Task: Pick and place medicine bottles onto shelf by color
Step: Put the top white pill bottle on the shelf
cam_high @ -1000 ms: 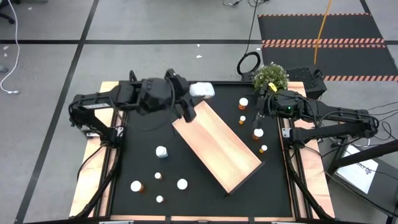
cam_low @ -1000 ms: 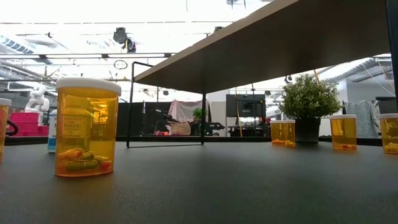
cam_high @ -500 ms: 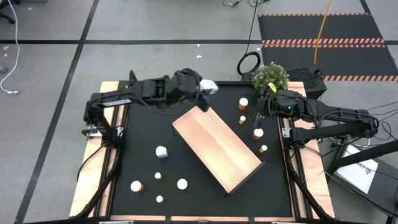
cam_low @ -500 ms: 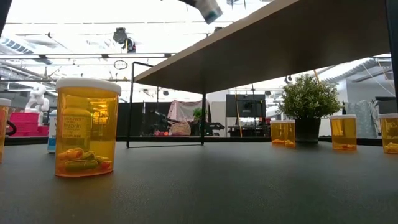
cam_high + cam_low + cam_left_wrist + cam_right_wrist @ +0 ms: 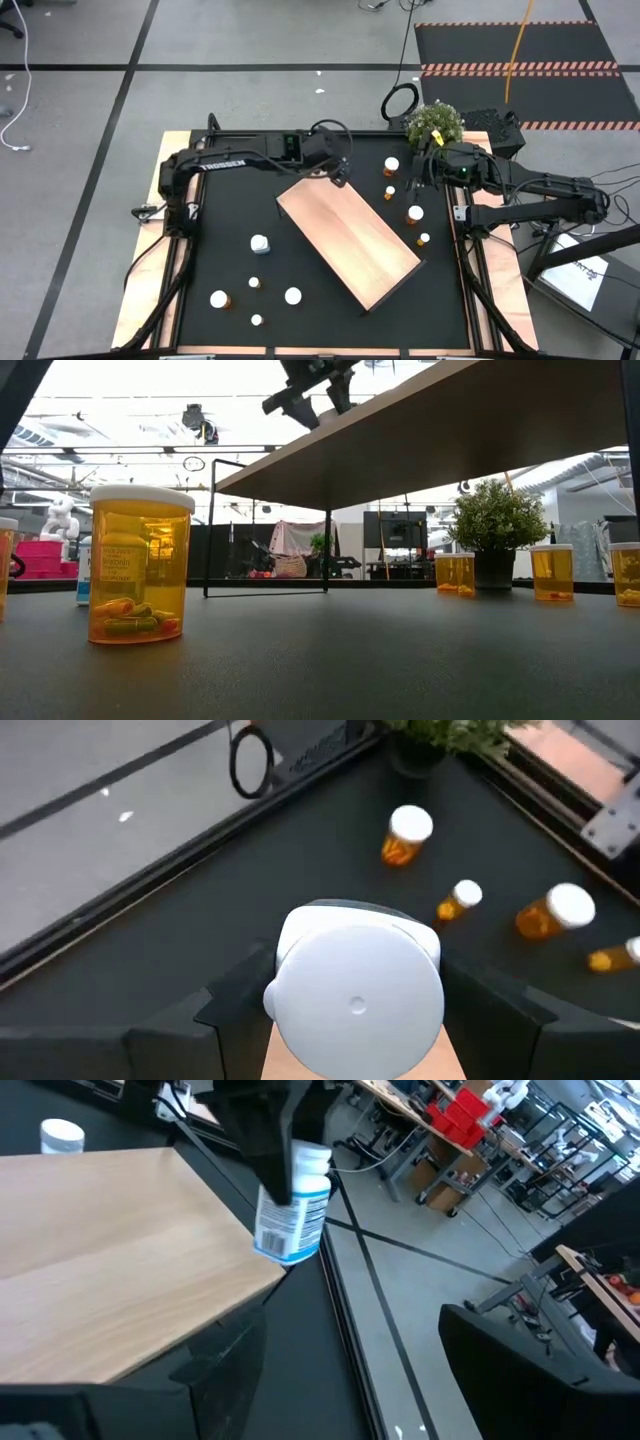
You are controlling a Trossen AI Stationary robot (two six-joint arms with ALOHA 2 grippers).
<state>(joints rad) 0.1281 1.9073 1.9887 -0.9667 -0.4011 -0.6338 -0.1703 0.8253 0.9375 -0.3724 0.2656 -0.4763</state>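
Observation:
The shelf (image 5: 348, 233) is a pale wood board lying slantwise on the black mat. My left gripper (image 5: 337, 172) hovers at the shelf's far corner (image 5: 270, 1270), shut on a white bottle (image 5: 295, 1205) with a blue label; its white cap (image 5: 355, 990) fills the left wrist view. In the low view only the left gripper's dark fingers (image 5: 300, 395) show above the shelf's edge. My right gripper (image 5: 425, 172) waits open at the right edge, with nothing between its fingers. Orange bottles (image 5: 391, 165) with white caps stand on the mat. My left gripper pinches the white bottle between its two fingers (image 5: 235, 1000), on opposite sides of the body (image 5: 300, 1180) just under the cap. The fingers slant down from above. The bottle hangs cap up, slightly tilted, its bottom (image 5: 283, 1252) at the shelf's far corner; I cannot tell whether it touches.
Right of the shelf stand four orange bottles (image 5: 388, 193), (image 5: 414, 213), (image 5: 424, 239). Left of it are a white bottle (image 5: 260, 243) and several small ones (image 5: 218, 298), (image 5: 292, 295). A potted plant (image 5: 435, 122) sits at the far right corner.
My left gripper has carried the white bottle toward the table's right edge and down to the shelf's far corner, rolling its wrist as the arm stretched out. The bottle stays in the hold. My right arm has kept still.

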